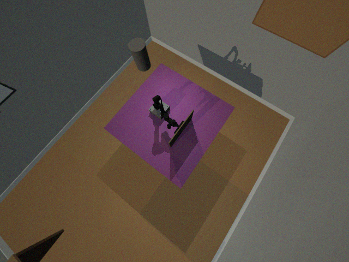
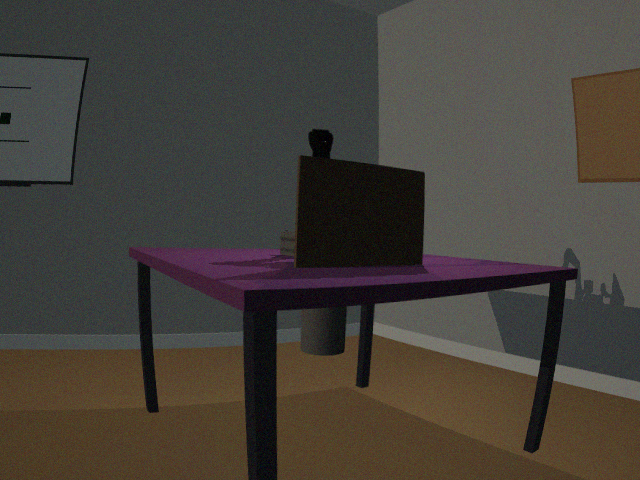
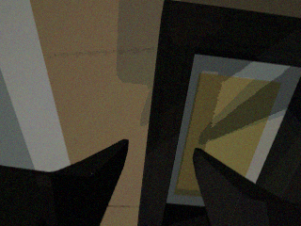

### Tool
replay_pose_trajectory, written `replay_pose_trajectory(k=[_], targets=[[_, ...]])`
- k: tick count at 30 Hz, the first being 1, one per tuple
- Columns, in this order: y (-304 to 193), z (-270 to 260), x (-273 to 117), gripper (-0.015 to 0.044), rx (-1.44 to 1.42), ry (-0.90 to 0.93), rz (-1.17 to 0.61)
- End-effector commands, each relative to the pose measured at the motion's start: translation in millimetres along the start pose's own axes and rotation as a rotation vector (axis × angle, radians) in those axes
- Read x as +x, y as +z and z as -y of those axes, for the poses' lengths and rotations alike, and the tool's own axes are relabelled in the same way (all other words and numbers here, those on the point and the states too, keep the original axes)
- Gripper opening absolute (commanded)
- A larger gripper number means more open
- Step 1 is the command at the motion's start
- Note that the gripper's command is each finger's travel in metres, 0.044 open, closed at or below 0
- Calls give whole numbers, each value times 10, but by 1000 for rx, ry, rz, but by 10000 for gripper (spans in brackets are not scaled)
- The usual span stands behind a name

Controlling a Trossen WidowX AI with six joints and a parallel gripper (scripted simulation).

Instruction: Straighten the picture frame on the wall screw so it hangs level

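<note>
The picture frame (image 1: 176, 131) (image 3: 171, 94) has a wide black border, a grey-white mat and a yellow picture. It hangs on the robot's side of the upright board (image 1: 189, 117) (image 2: 360, 214) (image 3: 94, 104). In the wrist view its top edge slopes down to the right, but that view is skewed, so its true tilt is unclear. My gripper (image 1: 177, 124) (image 3: 161, 149) is open. In the wrist view its fingertips stand to either side of the frame's left border, the right one over the picture. The screw and notched strip are hidden. The board hides the frame in the exterior view.
The board stands on the purple table (image 1: 135, 121) (image 2: 196, 260), in front of the arm's pale base (image 1: 162, 113). The arm casts shadows on the table. A grey cylinder (image 1: 142, 57) (image 2: 323, 330) stands on the floor beyond the table.
</note>
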State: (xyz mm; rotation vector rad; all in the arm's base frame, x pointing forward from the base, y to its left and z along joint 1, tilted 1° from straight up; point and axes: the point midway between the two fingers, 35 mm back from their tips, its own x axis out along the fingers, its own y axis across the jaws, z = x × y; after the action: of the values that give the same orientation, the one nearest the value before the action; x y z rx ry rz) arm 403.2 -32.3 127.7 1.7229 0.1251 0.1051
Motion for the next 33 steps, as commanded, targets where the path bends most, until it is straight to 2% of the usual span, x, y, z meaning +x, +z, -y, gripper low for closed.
replay_pose_trajectory(k=[1, 16, 22, 30, 32, 33], targets=[[7, -18, 10, 260, 2, 5, 3], [8, -23, 13, 260, 2, 5, 3], [8, -24, 13, 103, 2, 5, 3], [8, -24, 13, 49, 2, 5, 3], [8, -24, 13, 0, 2, 5, 3], [8, -24, 13, 0, 2, 5, 3]])
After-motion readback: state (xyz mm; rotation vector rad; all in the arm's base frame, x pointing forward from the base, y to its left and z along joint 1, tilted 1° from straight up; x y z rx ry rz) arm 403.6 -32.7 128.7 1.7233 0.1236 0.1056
